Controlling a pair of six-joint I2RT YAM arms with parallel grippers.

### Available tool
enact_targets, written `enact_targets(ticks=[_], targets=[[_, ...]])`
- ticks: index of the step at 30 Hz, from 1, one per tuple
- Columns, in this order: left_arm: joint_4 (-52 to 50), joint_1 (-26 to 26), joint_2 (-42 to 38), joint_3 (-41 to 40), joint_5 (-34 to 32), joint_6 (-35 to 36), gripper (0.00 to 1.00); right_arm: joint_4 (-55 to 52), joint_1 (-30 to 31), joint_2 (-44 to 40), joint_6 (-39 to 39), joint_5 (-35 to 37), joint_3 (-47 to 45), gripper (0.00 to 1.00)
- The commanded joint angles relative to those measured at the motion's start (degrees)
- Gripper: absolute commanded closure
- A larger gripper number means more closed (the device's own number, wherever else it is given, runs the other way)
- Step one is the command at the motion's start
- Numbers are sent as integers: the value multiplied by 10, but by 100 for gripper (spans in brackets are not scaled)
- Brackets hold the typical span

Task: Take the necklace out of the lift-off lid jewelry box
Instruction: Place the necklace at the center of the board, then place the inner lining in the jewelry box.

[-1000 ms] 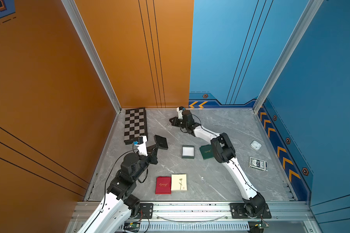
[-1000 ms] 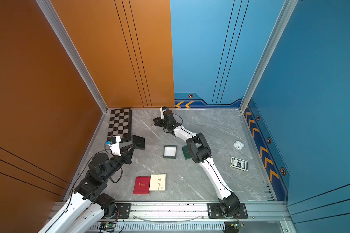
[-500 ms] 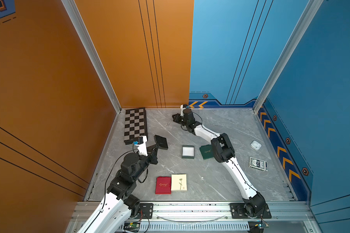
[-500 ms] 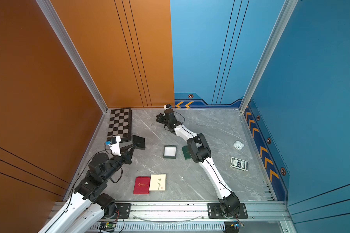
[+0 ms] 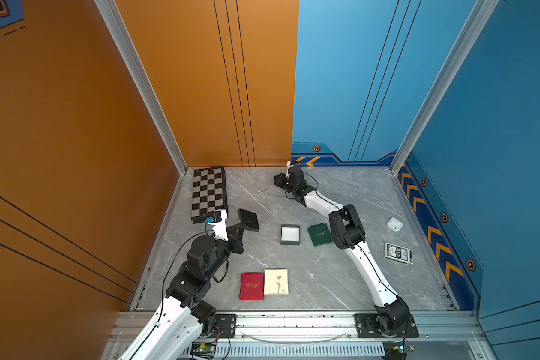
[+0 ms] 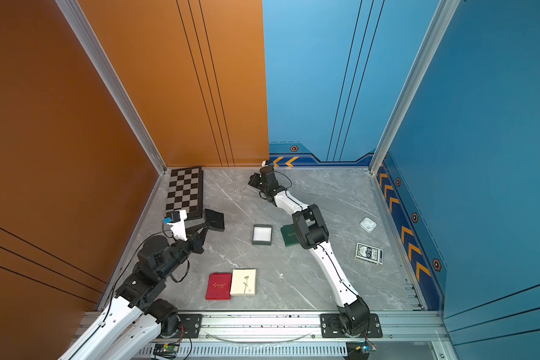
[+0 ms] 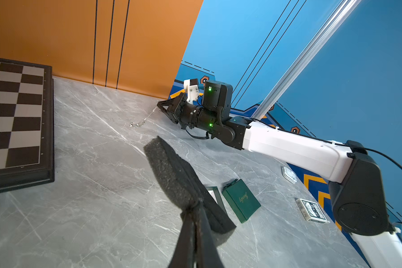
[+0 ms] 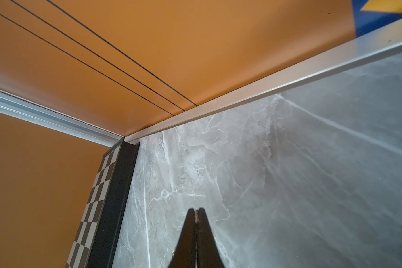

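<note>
Two tools, both clamped shut on something. The right tool (image 8: 196,215) is stretched out near the far edge of the counter (image 5: 325,280), close to the orange wall, with its jaws pinched together on a thin bit of the necklace (image 7: 138,123). In the left wrist view the chain runs down from the tips and the rest sits in a little heap on the marble, between that tool and the chessboard (image 5: 208,193). So the necklace is well clear of the jewelry box (image 5: 290,234), which sits open mid-counter with its white inside showing and the green lid (image 5: 318,235) just beside it. The left tool (image 7: 195,206) is squeezing one corner of the black foam pad (image 7: 172,176), which seems to be up off the counter. Looks far from done, imo. My worry is that the grip is on a few links at the very tips, so a quick move could let the chain slide out. The heap could also drag and snag on the chessboard's rim if the arm swings that way. And the foam is only pinched by a corner, so it may flop out if that arm jerks.
</note>
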Motion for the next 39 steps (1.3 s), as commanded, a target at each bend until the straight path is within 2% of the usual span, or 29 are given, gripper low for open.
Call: enact_targets(ticks=[1, 8, 11, 18, 24, 27, 32, 39], targets=[[1, 5, 3, 5, 8, 11, 100, -11, -5, 3, 3, 6, 14, 90], [15, 5, 20, 4, 19, 6, 100, -11, -14, -8, 6, -8, 10, 81], [35, 6, 32, 2, 30, 0, 100, 8, -17, -43, 1, -17, -36, 80], [116, 5, 103, 3, 60, -8, 100, 36, -26, -224, -34, -53, -256, 76], [206, 4, 218, 24, 98, -6, 100, 55, -41, -413, -35, -107, -482, 63], [246, -2, 281, 47, 115, -2, 100, 60, -43, -482, -16, -143, -562, 56], [306, -14, 367, 80, 110, 11, 100, 109, -38, -567, 40, -183, -687, 42], [378, -35, 453, 114, 120, 8, 100, 197, -6, -625, 113, -203, -787, 34]])
